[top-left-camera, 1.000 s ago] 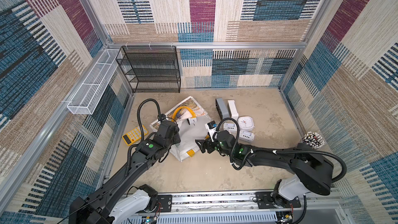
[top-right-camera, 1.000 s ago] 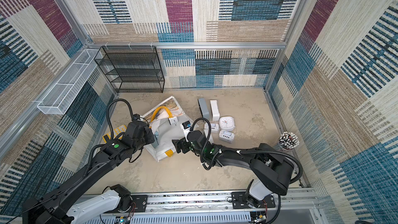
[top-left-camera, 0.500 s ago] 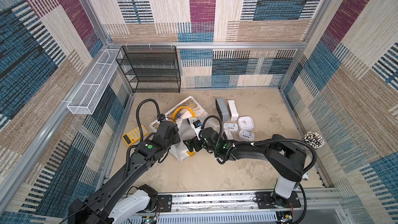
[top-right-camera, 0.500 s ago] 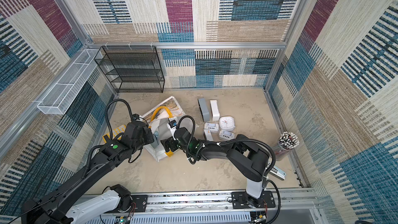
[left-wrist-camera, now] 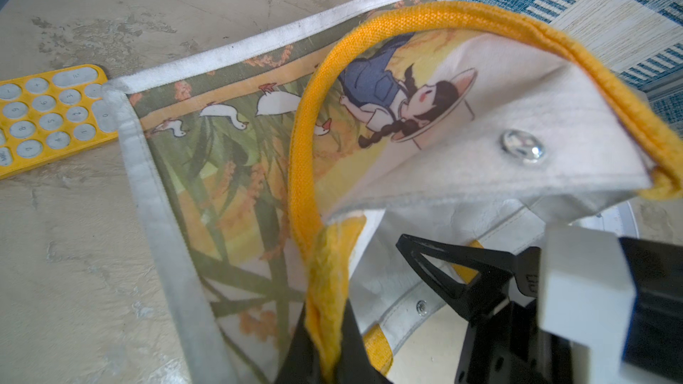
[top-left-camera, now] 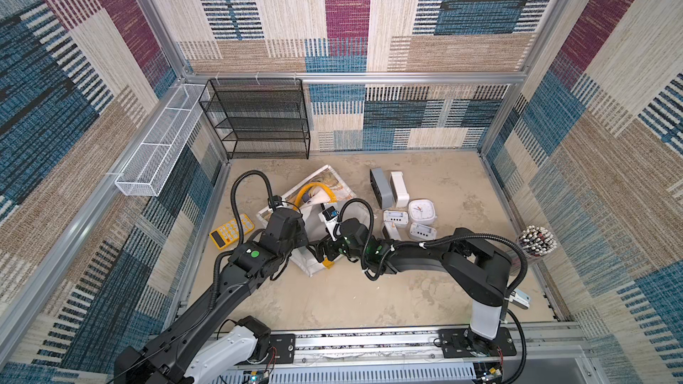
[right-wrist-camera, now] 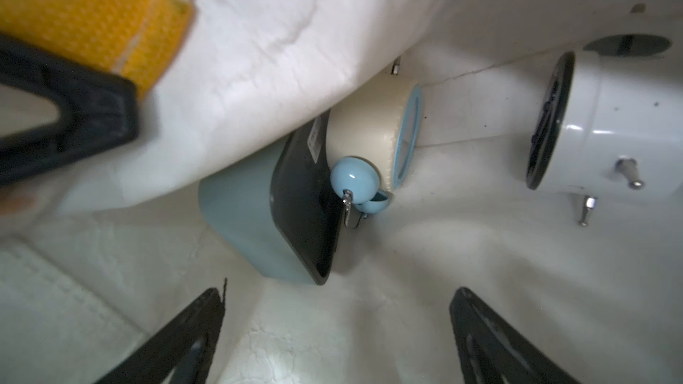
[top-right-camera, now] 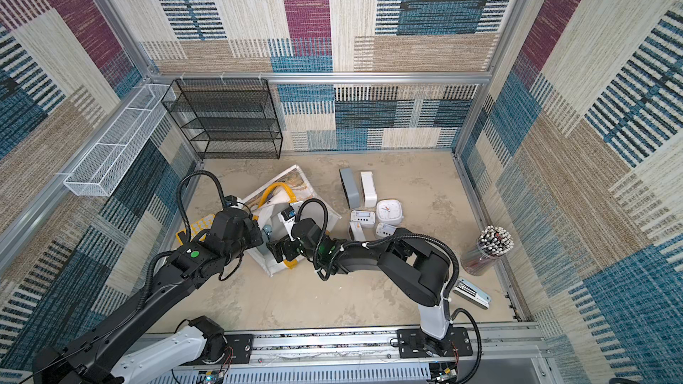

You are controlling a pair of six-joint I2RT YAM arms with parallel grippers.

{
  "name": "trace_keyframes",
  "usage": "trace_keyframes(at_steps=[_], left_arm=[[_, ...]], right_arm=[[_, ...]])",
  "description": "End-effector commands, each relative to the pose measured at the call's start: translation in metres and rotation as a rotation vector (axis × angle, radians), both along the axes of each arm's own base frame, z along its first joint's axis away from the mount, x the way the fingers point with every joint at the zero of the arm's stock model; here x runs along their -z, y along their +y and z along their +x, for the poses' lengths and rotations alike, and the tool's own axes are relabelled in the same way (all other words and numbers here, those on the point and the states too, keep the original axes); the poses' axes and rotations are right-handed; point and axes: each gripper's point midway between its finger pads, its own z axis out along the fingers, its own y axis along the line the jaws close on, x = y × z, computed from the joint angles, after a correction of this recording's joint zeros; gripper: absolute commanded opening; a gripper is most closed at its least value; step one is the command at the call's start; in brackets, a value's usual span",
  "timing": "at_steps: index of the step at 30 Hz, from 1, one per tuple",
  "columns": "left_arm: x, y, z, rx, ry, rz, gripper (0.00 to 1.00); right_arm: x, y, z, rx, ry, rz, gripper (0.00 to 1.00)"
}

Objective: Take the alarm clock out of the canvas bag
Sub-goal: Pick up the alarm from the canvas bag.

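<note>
The canvas bag [top-left-camera: 332,188] [top-right-camera: 292,183] lies on the floor, printed side up, its mouth toward the front. My left gripper [left-wrist-camera: 329,330] is shut on a yellow strap [left-wrist-camera: 332,271] at the mouth and holds that edge up. My right gripper [right-wrist-camera: 338,293] [top-left-camera: 321,251] is open inside the mouth, nothing between its fingers. Just ahead of it on the white lining [right-wrist-camera: 281,31] lie three alarm clocks. One is a blue boxy clock with a black face [right-wrist-camera: 258,216], one a cream clock with blue bells [right-wrist-camera: 366,134], one a white round clock [right-wrist-camera: 610,123].
Right of the bag, several more clocks stand on the floor, among them a grey one [top-left-camera: 380,186] and a white square one [top-left-camera: 421,210]. A yellow calculator [top-left-camera: 232,232] lies left of it. A black wire shelf [top-left-camera: 258,120] is at the back, a pen cup [top-left-camera: 536,243] far right.
My right gripper has moved left from beside the bag into its mouth, jaws still wide. The left gripper has kept its hold on the strap in place.
</note>
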Motion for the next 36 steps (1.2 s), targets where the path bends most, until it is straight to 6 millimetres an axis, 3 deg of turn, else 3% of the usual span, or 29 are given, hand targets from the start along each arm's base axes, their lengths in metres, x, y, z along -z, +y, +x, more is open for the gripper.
trace_keyframes(at_steps=[1,20,36], left_arm=[[-0.002,0.0,0.001,-0.018,-0.013,-0.019,0.0],[-0.009,-0.007,0.003,-0.028,-0.04,-0.112,0.0],[-0.011,-0.014,0.005,-0.032,-0.051,-0.182,0.0]], right_arm=[[-0.012,0.013,-0.002,-0.048,-0.021,0.048,0.99],[-0.014,0.042,-0.003,-0.131,-0.028,0.084,1.0],[0.009,0.054,0.014,-0.08,0.002,0.003,0.99]])
